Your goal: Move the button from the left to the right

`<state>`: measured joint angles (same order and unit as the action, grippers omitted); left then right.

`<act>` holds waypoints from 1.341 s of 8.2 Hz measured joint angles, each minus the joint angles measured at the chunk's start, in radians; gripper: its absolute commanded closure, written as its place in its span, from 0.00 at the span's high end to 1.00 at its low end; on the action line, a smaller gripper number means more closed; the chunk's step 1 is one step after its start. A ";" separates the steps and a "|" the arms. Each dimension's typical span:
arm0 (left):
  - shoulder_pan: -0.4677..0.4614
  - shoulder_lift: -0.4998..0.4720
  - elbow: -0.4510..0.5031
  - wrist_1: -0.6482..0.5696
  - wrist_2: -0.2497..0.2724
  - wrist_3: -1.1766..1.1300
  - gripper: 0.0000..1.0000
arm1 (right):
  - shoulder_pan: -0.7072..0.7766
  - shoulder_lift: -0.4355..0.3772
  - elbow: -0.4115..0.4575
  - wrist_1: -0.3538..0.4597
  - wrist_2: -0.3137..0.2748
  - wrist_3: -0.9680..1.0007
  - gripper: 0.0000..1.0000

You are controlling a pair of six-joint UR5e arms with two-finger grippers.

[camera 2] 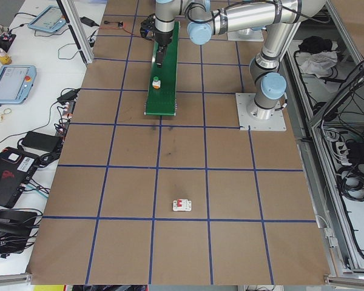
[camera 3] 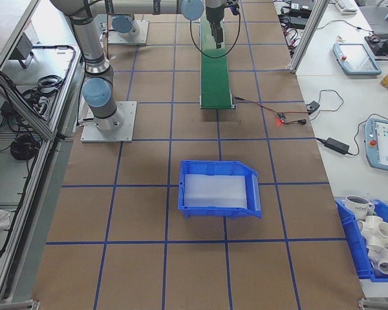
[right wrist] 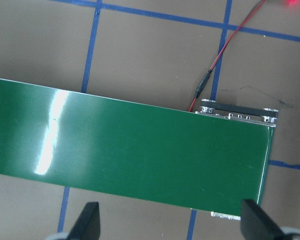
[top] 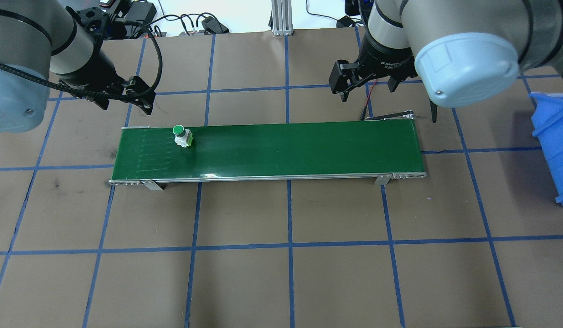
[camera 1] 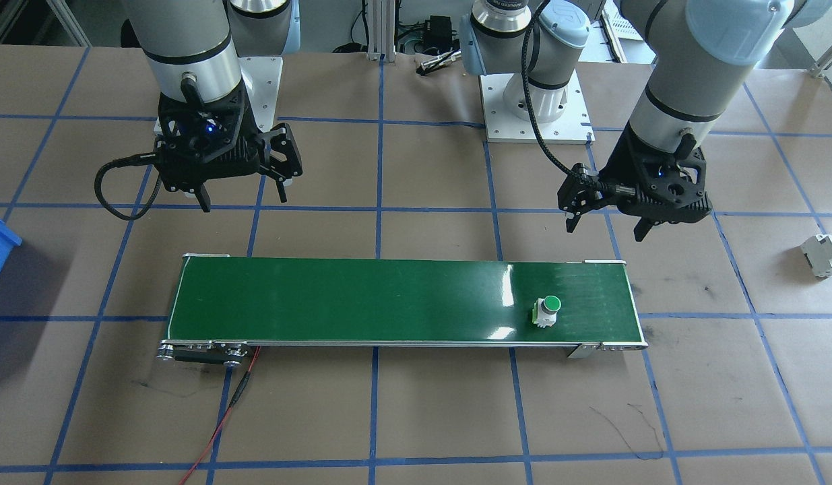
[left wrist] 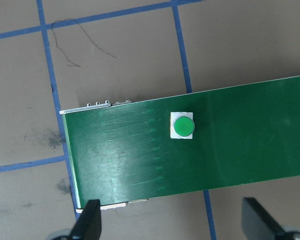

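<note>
On the brown gridded table, the button stands near the belt's left end. I see both claws spread: left, right. An off-centre pinch could topple it.

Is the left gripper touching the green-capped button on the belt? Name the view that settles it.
Apart. In the overhead exterior view the open left gripper hangs beyond the conveyor belt, with brown table showing between it and the button. The left wrist view agrees.

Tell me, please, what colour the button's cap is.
The button has a green cap, seen best in the left wrist view.
</note>
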<state>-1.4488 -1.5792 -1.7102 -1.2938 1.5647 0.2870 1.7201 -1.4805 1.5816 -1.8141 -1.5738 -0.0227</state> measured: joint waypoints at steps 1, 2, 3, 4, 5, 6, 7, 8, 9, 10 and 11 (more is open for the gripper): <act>0.000 0.008 0.001 -0.002 0.002 0.011 1.00 | -0.003 0.028 -0.001 -0.047 0.002 0.000 1.00; 0.002 0.014 0.003 -0.003 0.004 0.026 1.00 | -0.009 0.052 0.000 -0.075 0.001 0.000 1.00; 0.005 0.019 0.000 -0.008 0.006 0.039 1.00 | -0.022 0.073 0.001 -0.086 -0.002 0.000 1.00; 0.007 0.026 0.000 -0.027 0.006 0.046 1.00 | -0.050 0.093 0.005 -0.085 -0.003 -0.005 1.00; 0.006 0.031 0.002 -0.046 0.004 0.049 1.00 | -0.081 0.109 0.017 -0.083 0.005 -0.008 1.00; 0.001 0.033 0.005 -0.057 0.000 0.050 1.00 | -0.099 0.124 0.037 -0.085 0.024 -0.010 1.00; -0.002 0.029 0.007 -0.062 -0.003 0.050 1.00 | -0.108 0.137 0.055 -0.091 0.033 -0.015 1.00; -0.004 0.024 0.007 -0.063 -0.002 0.049 1.00 | -0.113 0.151 0.069 -0.095 0.038 -0.024 1.00; -0.005 0.021 0.007 -0.064 0.000 0.049 1.00 | -0.117 0.167 0.083 -0.102 0.042 -0.031 1.00; -0.005 0.020 0.008 -0.065 0.002 0.050 1.00 | -0.120 0.182 0.092 -0.110 0.044 -0.036 1.00; -0.005 0.021 0.008 -0.066 0.002 0.050 1.00 | -0.121 0.192 0.097 -0.116 0.050 -0.037 0.97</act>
<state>-1.4542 -1.5579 -1.7027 -1.3594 1.5671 0.3371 1.5991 -1.2886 1.6784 -1.9301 -1.5237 -0.0594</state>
